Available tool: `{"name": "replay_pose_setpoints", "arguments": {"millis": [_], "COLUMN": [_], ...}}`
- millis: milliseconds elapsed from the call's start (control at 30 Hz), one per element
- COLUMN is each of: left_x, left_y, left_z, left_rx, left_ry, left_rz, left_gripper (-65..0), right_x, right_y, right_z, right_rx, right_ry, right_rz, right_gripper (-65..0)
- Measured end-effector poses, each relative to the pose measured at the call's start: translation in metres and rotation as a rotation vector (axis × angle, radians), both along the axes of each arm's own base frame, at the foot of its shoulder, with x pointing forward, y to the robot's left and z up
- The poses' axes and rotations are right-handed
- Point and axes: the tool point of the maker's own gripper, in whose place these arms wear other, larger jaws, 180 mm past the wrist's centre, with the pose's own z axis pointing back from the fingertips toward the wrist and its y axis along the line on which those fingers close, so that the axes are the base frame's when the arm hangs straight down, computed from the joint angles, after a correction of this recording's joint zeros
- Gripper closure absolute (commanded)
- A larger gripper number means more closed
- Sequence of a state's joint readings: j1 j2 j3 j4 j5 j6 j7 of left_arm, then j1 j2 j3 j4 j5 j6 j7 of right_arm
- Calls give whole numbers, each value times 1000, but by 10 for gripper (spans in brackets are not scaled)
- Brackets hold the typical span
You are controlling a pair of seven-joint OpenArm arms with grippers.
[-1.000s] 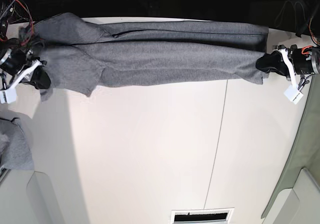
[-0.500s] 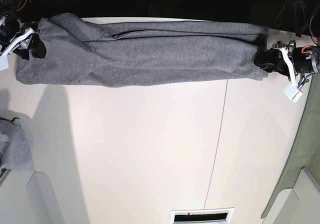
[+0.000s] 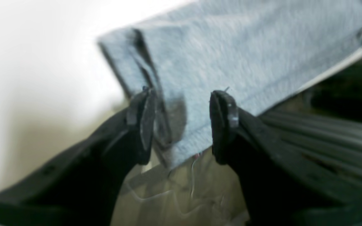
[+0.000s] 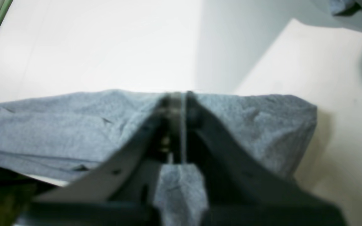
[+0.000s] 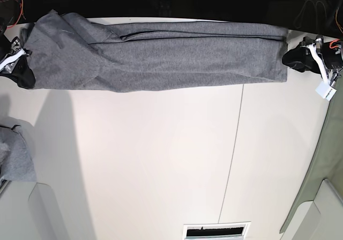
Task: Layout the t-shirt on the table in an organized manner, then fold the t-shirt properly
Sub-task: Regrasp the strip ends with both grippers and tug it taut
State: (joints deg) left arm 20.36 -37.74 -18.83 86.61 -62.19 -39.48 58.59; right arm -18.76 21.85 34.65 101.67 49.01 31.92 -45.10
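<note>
The heather-grey t-shirt [image 5: 161,55] lies as a long folded band along the far edge of the white table [image 5: 161,159]. My left gripper [image 5: 296,58] stands just off the shirt's right end. In the left wrist view the left gripper [image 3: 182,122] is open, with the shirt's hem [image 3: 231,56] beyond the fingertips and nothing gripped. My right gripper [image 5: 21,71] sits at the shirt's left end. In the right wrist view the right gripper [image 4: 176,99] is shut over the cloth [image 4: 58,125]. Whether it pinches any cloth I cannot tell.
A scrap of similar grey cloth [image 5: 16,157] lies at the table's left edge. Pale bin-like corners [image 5: 48,218] [image 5: 319,213] flank the near side, and a vent slot [image 5: 217,231] sits between them. A dark seam [image 5: 233,159] crosses the table. Cables hang behind the far edge.
The left gripper opened, let go of the shirt's right end and drew back to the right. The right gripper opened, shifted along the left end and shut again. The sleeve end now lies flatter.
</note>
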Motion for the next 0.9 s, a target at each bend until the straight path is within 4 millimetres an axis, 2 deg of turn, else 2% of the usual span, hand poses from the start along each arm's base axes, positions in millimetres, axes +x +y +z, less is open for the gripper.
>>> {"name": "replay_pose_setpoints", "arguments": {"millis": [100, 200, 267, 400, 500, 700, 900], "left_x": [1, -7, -10, -8, -10, -17, -19], "left_y": [5, 2, -3, -6, 0, 13, 10], "left_z": [-2, -17, -25, -32, -43, -57, -61], "left_rx": [-6, 11, 19, 16, 75, 114, 73], "left_ry": [-45, -29, -22, -26, -16, 12, 12], "left_rz": [76, 125, 147, 208, 255, 312, 335], "left_gripper": [-307, -328, -359, -362, -362, -363, -364], "right_x": [-3, -13, -20, -35, -45, -42, -30], "right_y": [-2, 0, 8, 22, 34, 42, 43], "right_z": [-9, -36, -55, -92, -109, -111, -106], "right_rx": [-7, -19, -7, -5, 12, 22, 24], "right_ry": [27, 111, 158, 244, 288, 288, 259], "right_rz": [-3, 7, 23, 56, 78, 98, 99], "right_gripper": [0, 0, 0, 0, 0, 0, 0]}}
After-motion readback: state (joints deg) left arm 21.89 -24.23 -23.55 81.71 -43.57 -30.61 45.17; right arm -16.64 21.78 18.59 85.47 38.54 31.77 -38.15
